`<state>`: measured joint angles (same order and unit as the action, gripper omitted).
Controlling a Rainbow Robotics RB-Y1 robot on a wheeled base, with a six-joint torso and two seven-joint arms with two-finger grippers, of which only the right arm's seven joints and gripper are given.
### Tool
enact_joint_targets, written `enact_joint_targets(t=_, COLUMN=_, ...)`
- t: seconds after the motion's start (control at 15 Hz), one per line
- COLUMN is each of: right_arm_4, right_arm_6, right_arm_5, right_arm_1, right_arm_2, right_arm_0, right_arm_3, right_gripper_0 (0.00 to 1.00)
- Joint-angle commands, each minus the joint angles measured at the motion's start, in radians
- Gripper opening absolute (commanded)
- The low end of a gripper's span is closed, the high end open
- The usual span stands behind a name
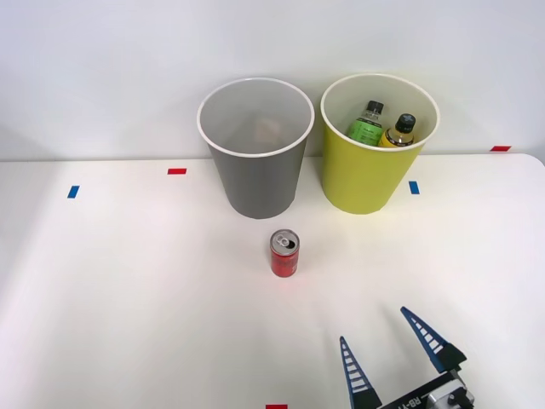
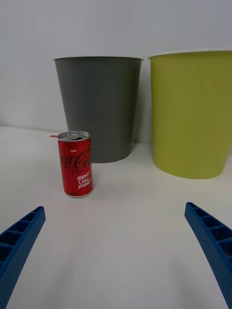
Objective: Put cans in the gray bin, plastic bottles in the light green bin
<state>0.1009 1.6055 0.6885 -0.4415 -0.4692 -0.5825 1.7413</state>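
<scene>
Looking down from the front view, we see our right hand [image 1: 393, 348] low over the white surface [image 1: 128, 298], its blue ribbed fingers [image 1: 353, 375] spread wide with nothing between them. Ahead of it and toward the left stands the red can [image 1: 284, 253], upright on the surface with its silver top and pull tab facing up, well apart from our fingers. Beyond the can stands the gray bin [image 1: 256, 162], just behind it but not touching, its white rim and pale inside in plain sight. To the right of that bin, close beside it, stands the light green bin [image 1: 377, 170], and inside it we see the dark bottle with the green label [image 1: 367, 124] and the yellow-orange bottle [image 1: 399, 132], both with black caps, leaning side by side against the far wall. Small red and blue tape marks [image 1: 176, 171] lie scattered on the surface. From the wrist view, the can [image 2: 76, 164] stands in front of the gray bin [image 2: 99, 106], with the light green bin [image 2: 192, 116] beside it, and our two fingers [image 2: 19, 241] sit at the two corners, far apart, well short of the can.
</scene>
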Motion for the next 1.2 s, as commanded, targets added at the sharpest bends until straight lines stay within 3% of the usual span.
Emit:
enact_joint_targets(t=0.07, right_arm_4=0.122, right_arm_6=0.103, right_arm_5=-0.078, right_arm_1=-0.011, right_arm_2=-0.068, right_arm_0=0.079, right_arm_3=0.001, right_gripper_0=1.00)
enact_joint_targets(t=0.73, right_arm_4=0.168, right_arm_6=0.094, right_arm_5=-0.333, right_arm_1=0.007, right_arm_2=-0.123, right_arm_0=0.325, right_arm_3=0.000, right_gripper_0=1.00)
enact_joint_targets(t=1.2, right_arm_4=0.177, right_arm_6=0.106, right_arm_5=-0.415, right_arm_1=0.047, right_arm_2=-0.140, right_arm_0=0.380, right_arm_3=0.000, right_gripper_0=1.00)
